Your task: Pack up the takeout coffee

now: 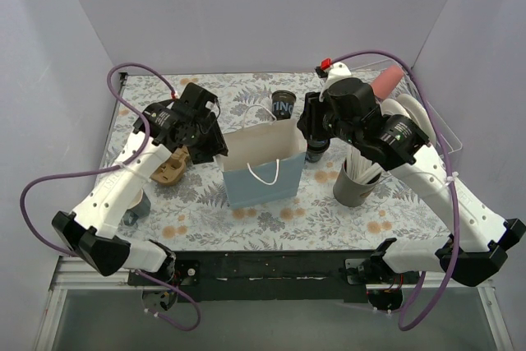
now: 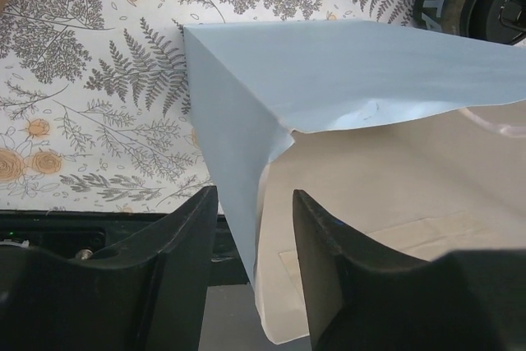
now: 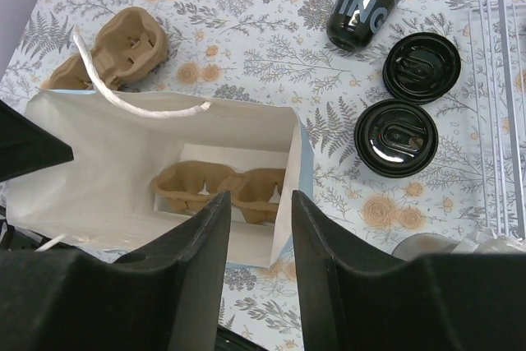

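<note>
Three coffee cups point(image 3: 395, 137) sit on tabletop point(image 3: 246, 63) beside bag point(image 3: 99, 162); we see left jaws apart astride bag wall, right jaws apart, empty.

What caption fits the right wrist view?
Right end effector open above paper bag holding a cardboard cup carrier; three coffee cups beside.

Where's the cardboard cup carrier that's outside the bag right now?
In the top view, the cardboard carrier lies on the table left of the blue paper bag, partly under the left arm.
</note>
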Available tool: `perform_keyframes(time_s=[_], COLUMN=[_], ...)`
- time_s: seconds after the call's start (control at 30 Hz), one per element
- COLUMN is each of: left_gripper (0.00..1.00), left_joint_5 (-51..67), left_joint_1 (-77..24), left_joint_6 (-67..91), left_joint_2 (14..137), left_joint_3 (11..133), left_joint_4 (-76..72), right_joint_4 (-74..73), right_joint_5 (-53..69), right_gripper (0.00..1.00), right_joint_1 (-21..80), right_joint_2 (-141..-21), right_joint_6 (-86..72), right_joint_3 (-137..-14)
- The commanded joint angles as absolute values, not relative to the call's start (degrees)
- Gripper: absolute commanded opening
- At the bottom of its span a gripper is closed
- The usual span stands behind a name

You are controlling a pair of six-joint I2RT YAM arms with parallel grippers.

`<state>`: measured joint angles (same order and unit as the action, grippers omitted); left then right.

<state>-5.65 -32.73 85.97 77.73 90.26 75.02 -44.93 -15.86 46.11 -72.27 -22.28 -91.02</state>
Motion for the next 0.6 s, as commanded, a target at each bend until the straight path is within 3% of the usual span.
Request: perform_keyframes(time_s=[0.0, 0.27, 0.33, 0.57], left_gripper=[0.37, 0.29, 0.18, 0.0], left_joint_5=[-7.5, -9.5, -9.1, -5.8], left_joint_1=[-32.5, -32.5, -32.5, -32.5], left_joint_6=[85.1, 83.1, 82.7, 80.0], left_joint_2=[79.4, 82.1, 81.8, 81.6], left_joint_3=[95.2, 100.3, 100.0, 96.6], left_joint_4=[76.6, 79.1, 78.7, 74.8], right_joint_4=[-44.0, -44.3, -44.3, -45.6], right_joint_5=[-15.5, -16.1, -15.4, -16.1], right_gripper=[0.45, 0.45, 0.45, 0.48], right_joint_1=[45.8, 45.6, 45.6, 45.4], right_joint_2=[-71.7, -71.8, -72.1, -73.4], right_joint_6=[-20.1, -19.4, -19.3, -17.9], right_joint_3=[-91.9, -91.5, -92.2, -96.1])
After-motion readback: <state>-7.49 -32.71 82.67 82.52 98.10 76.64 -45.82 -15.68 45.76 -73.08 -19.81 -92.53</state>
